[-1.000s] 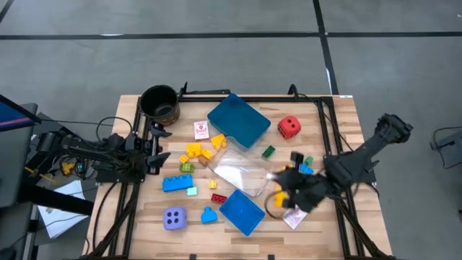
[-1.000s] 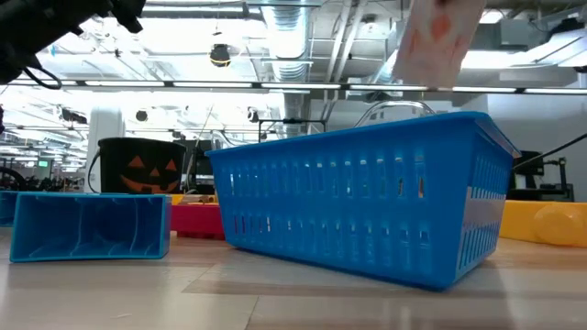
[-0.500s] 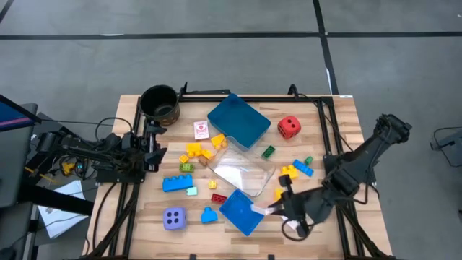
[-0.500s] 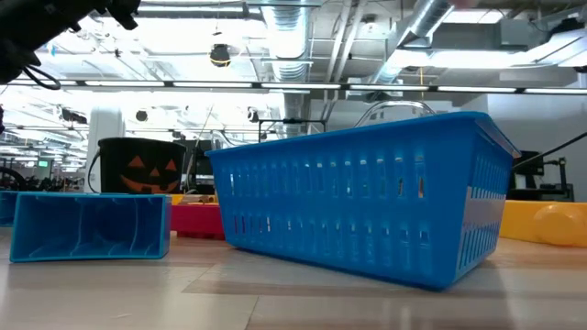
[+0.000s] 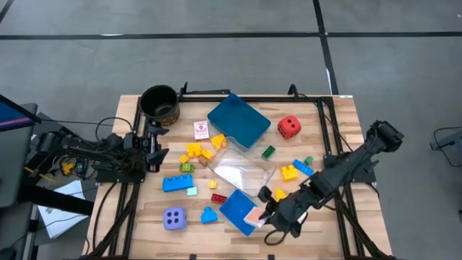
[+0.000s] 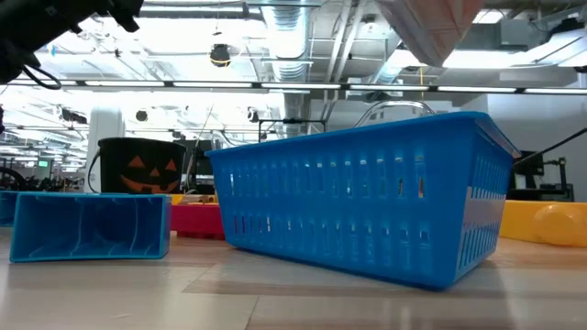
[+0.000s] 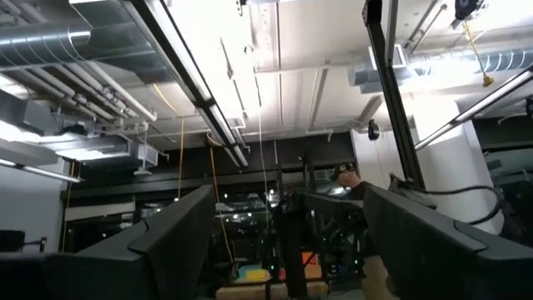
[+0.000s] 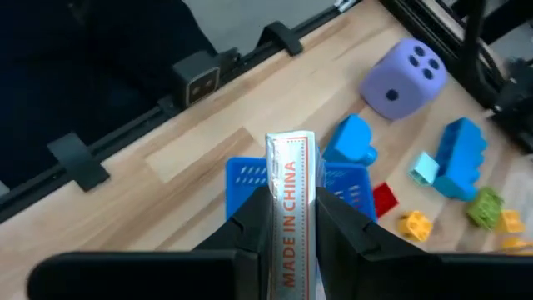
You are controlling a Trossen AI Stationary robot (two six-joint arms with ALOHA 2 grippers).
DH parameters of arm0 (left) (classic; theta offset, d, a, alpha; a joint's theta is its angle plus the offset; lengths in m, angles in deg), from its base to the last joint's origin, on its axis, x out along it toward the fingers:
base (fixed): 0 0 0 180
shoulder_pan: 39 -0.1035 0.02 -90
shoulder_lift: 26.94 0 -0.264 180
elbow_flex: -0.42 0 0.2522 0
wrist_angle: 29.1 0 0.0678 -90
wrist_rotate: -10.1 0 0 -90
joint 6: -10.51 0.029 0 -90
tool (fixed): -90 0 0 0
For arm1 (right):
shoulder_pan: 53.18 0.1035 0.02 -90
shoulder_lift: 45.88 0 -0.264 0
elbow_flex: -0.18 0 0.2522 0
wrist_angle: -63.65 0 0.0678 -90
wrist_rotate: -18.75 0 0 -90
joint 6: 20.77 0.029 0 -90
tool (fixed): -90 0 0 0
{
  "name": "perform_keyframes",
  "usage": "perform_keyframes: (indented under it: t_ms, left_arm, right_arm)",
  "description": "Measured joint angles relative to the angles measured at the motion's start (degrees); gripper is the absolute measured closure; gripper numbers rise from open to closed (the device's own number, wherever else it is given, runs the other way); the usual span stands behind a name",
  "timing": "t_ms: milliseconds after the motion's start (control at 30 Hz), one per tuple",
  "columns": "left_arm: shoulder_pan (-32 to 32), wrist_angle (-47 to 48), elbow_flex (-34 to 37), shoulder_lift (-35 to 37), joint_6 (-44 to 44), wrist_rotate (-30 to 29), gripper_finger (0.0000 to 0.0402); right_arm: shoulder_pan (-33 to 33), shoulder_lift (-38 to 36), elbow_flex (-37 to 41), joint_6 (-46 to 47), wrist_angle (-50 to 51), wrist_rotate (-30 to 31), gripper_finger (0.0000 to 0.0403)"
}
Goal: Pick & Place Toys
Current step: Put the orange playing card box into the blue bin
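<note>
From above: right gripper (image 5: 261,215) pinching a white card (image 5: 253,214) over the near blue tray (image 5: 232,206), close to the table's front edge; left gripper (image 5: 157,144) idling spread by the pot (image 5: 159,103). Right wrist: card reading "MADE IN CHINA" (red print).

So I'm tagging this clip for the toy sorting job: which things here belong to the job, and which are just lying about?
Part of the job:
- card pinched in the right gripper over the near blue tray
- second card
- red die
- lavender die
- yellow bricks
- blue brick

Lying about:
- dark pot
- far blue tray
- left gripper, waiting open at the table's edge
</note>
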Motion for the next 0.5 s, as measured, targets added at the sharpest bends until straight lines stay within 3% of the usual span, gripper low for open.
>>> perform_keyframes:
  t_ms: [167, 500]
  left_arm:
    - [0.0, 0.2, 0.0, -0.4, -0.1, 0.0, 0.0101]
    - [0.0, 0.6, 0.0, -0.4, -0.1, 0.0, 0.0101]
  right_arm:
    - [1.7, 3.5, -0.8, 0.1, 0.4, 0.3, 0.0346]
    - [2.4, 13.8, -10.7, 0.5, 8.9, 5.2, 0.0346]
